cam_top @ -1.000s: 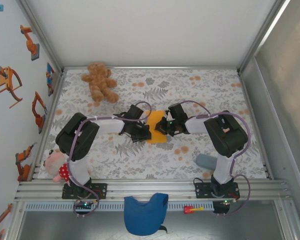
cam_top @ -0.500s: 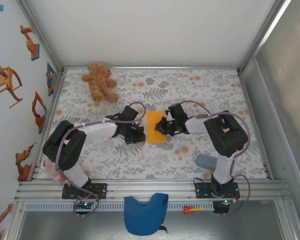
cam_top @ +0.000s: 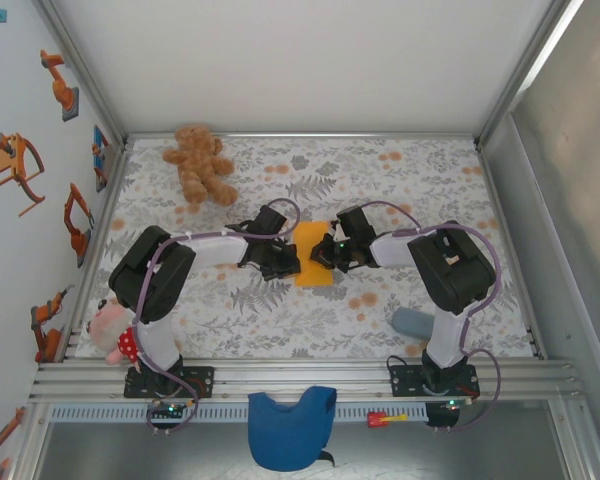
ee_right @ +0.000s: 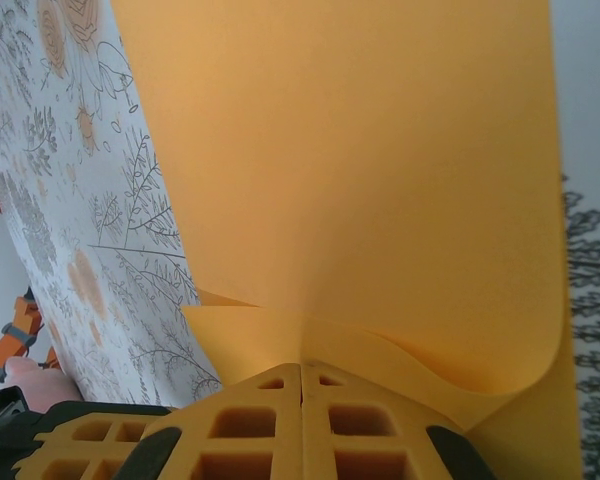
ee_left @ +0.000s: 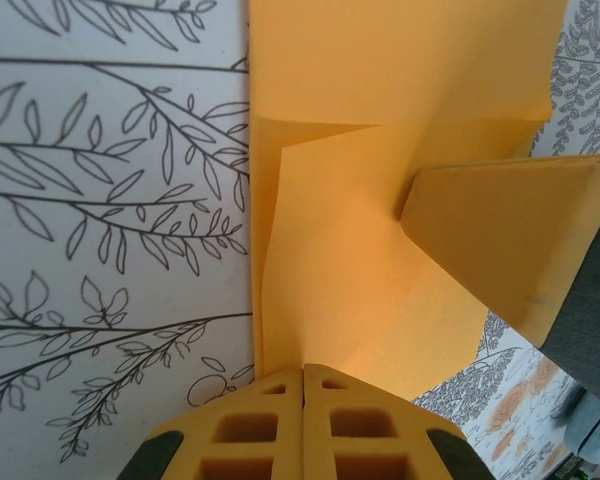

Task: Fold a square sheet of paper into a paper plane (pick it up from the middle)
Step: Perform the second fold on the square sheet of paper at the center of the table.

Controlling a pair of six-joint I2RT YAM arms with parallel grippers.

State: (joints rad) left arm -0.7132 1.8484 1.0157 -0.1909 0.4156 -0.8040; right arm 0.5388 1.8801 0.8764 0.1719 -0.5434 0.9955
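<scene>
Orange sheet of paper (cam_top: 313, 238) – partly folded – lies on the floral worktop (cam_top: 400, 180); left gripper (ee_left: 303, 378) and right gripper (ee_right: 300, 372), both pressed together, touch its opposite edges.

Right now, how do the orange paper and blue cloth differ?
The orange paper lies on the patterned table, with the left gripper and right gripper meeting it from either side; the blue cloth sits off the table, untouched, by the near rail. The paper shows sharp folds; the cloth is rumpled. Both are plain-coloured.
</scene>
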